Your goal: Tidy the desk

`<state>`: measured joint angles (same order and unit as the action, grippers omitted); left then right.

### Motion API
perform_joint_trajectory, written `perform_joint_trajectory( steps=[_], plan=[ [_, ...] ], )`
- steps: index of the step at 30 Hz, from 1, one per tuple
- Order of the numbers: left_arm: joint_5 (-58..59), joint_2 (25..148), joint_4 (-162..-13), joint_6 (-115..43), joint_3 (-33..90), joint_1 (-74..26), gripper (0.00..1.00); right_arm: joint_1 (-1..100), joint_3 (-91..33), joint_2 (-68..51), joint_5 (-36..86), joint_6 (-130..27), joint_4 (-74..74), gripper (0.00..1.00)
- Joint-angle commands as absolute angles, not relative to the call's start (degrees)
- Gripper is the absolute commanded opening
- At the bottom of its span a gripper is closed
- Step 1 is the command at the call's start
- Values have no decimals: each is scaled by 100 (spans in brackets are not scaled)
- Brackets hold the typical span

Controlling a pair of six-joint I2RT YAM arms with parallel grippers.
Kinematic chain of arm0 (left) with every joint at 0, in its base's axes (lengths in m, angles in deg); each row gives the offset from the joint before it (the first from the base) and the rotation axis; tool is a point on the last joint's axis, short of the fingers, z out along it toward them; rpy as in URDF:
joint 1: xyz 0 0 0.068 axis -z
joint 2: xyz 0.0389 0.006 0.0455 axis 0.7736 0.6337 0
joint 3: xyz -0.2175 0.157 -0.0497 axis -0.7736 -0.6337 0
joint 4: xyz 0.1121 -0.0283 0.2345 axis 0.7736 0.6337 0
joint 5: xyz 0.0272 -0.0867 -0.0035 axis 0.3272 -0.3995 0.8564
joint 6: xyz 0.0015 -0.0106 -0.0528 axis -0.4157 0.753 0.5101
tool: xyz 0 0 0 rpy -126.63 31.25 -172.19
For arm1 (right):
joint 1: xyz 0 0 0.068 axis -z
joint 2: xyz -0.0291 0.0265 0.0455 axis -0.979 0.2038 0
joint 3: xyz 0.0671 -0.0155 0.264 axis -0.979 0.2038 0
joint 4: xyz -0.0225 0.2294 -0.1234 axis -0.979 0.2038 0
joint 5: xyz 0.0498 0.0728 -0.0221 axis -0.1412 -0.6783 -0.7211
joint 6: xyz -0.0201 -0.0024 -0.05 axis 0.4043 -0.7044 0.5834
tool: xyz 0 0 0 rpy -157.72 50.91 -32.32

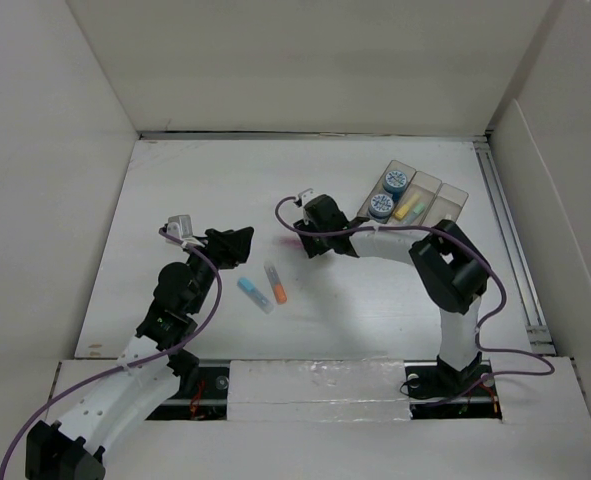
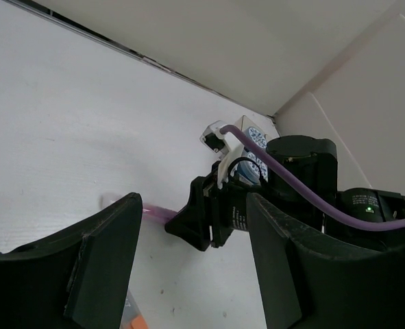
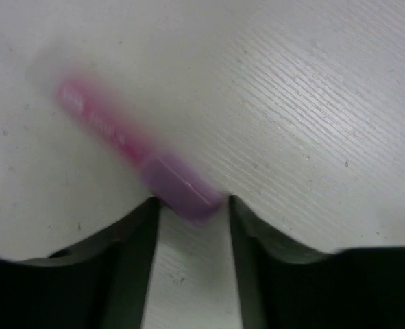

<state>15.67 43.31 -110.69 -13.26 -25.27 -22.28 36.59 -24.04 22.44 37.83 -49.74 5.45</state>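
Note:
The desk (image 1: 205, 180) is a plain white tabletop between white walls. A pink and purple marker (image 3: 130, 147) lies on it, also showing in the left wrist view (image 2: 153, 212). My right gripper (image 1: 308, 222) is low over the desk, and in its wrist view (image 3: 192, 209) the open jaws straddle the marker's purple end. My left gripper (image 1: 237, 245) is open and empty, hovering left of the right one; it also shows in its wrist view (image 2: 195, 274). A blue-capped marker (image 1: 255, 294) and an orange-capped marker (image 1: 276, 283) lie just below and between the two grippers.
A clear three-compartment tray (image 1: 450, 200) stands at the back right, holding two blue rolls (image 1: 387, 194) and a yellow marker (image 1: 407, 207). White walls close in the desk on the left, back and right. The right arm's elbow (image 1: 455, 265) stands below the tray.

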Motion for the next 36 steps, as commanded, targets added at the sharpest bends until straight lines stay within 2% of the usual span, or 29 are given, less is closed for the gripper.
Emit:
perform_joint_trajectory(
  steps=[1, 3, 5, 7, 8, 12, 17, 22, 26, 31, 32, 33, 34, 35, 36],
  plan=[
    [1651, 4259, -11233, -1432, -2274, -2211, 58, 3623, -2316, 2300, 3519, -5056, 481, 40],
    [1668, 4215, -11233, -1432, -2300, -2211, 58, 3562, -2114, 2178, 3449, -5188, 499, 26],
    [1712, 4163, -11233, -1423, -2309, -2211, 58, 3483, -1885, 1993, 3448, -5250, 420, 27],
    [1774, 4136, -11242, -1415, -2336, -2211, 58, 3404, -1683, 1695, 3475, -5286, 411, 36],
    [1765, 4136, -11233, -1415, -2336, -2211, 58, 3351, -1525, 1606, 3536, -5286, 402, 52],
    [1704, 4154, -11277, -1397, -2336, -2211, 58, 3429, -1628, 1456, 3817, -5189, 402, 84],
    [1739, 4128, -11207, -1397, -2309, -2211, 57, 3622, -2331, 2122, 3686, -5075, 173, 85],
    [2098, 3750, -11013, -1309, -2388, -2211, 57, 3676, -3139, 2624, 3458, -4926, 260, 81],
    [2599, 2856, -10909, -1064, -2669, -2211, 57, 3615, -3466, 2958, 3308, -4925, 305, 75],
    [2873, 2203, -10934, -1010, -2960, -2211, 57, 3509, -3502, 3100, 3518, -4943, 201, 59],
    [2873, 2168, -10917, -1010, -2960, -2211, 57, 3509, -3406, 3082, 3545, -4934, 139, 55],
    [2881, 2193, -10899, -1002, -2925, -2211, 57, 3509, -3405, 3082, 3519, -4943, 156, 42],
    [2855, 2220, -10890, -993, -2907, -2211, 57, 3509, -3405, 3039, 3519, -5004, 295, 35],
    [2846, 2324, -10873, -1001, -2890, -2211, 57, 3509, -3387, 3003, 3536, -5039, 314, 21],
    [2838, 2369, -10873, -1002, -2855, -2211, 57, 3509, -3222, 2960, 3536, -5057, 288, 16]
  ],
)
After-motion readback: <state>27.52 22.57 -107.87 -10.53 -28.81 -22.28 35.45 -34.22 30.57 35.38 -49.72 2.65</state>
